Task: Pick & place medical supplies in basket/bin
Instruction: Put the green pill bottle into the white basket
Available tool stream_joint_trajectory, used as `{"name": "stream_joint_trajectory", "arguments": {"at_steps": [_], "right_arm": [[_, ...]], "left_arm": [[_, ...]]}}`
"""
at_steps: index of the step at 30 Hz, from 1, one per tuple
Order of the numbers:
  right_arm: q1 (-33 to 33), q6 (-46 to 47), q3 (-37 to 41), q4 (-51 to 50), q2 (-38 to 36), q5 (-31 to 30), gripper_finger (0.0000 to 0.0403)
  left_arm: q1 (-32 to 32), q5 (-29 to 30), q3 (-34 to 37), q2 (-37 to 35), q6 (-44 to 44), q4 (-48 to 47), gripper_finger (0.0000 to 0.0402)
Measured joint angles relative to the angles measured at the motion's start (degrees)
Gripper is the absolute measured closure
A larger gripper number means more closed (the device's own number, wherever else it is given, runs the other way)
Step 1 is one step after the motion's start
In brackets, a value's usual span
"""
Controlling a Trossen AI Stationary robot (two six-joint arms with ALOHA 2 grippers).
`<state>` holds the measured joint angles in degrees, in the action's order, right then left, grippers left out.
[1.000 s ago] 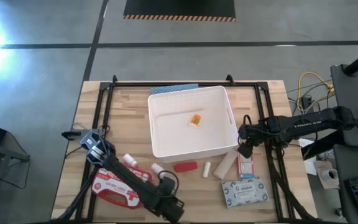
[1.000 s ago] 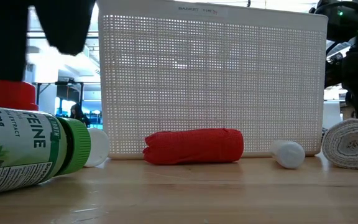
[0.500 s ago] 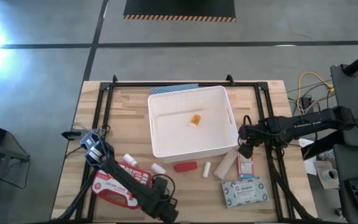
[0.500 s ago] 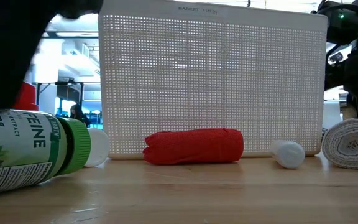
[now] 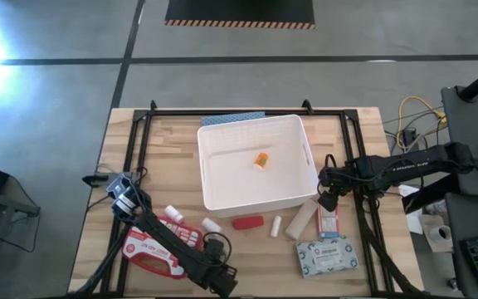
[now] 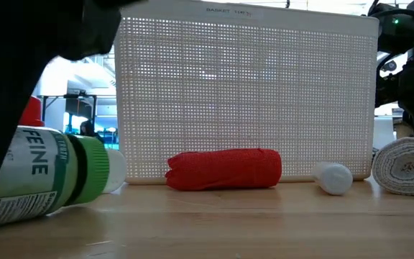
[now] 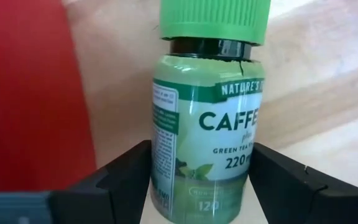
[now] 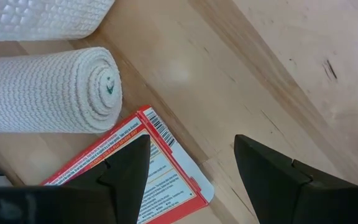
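A green bottle [image 7: 207, 93] with a green cap lies on its side near the table's front edge [image 6: 56, 176]. My left gripper [image 7: 201, 155] points down over it, open, with one finger on each side of the bottle's body. In the high view the gripper [image 5: 216, 276] hides the bottle. My right gripper [image 8: 191, 180] hangs open by the white basket's [image 5: 210, 199] near right corner. It is above a red-white box [image 8: 135, 174] and a white roll [image 8: 42, 90], with nothing between its fingers. My left gripper comes from above, its fingers lying across the bottle. Their inner faces [image 7: 143, 168] stand right against the two sides of the labelled body [image 7: 166, 155], below the cap. The bottle rests on the table. I cannot tell whether the fingers press it.
A red first-aid case [image 5: 152, 249] lies just left of the bottle. A red tube [image 6: 225, 169], small white rolls [image 5: 211, 224] and a pale pack [image 5: 328, 255] lie before the basket. A small orange item [image 5: 260, 159] lies inside it. A black frame borders the table.
My left gripper has come down over the green bottle and drifted a little toward the table's left edge. It now fills the low view's left side. The bottle has shifted slightly.
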<state>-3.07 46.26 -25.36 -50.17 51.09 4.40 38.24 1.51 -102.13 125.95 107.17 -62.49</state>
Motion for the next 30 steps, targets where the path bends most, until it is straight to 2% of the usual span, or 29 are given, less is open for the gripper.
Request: {"name": "stream_joint_trajectory", "arguments": {"at_steps": [7,18,30], "right_arm": [[0.0,0.0,0.0,0.0,0.0,-0.1,0.0179],[0.0,0.0,0.0,0.0,0.0,-0.1,0.0179],[0.0,0.0,0.0,0.0,0.0,-0.1,0.0179]], "left_arm": [[-0.3,0.6,2.0,0.1,-0.8,0.4,0.0168],[-0.5,0.9,1.6,-0.4,-5.1,0.6,0.0197],[-0.4,4.3,-6.1,-7.7,-17.5,-1.0,0.02]]}}
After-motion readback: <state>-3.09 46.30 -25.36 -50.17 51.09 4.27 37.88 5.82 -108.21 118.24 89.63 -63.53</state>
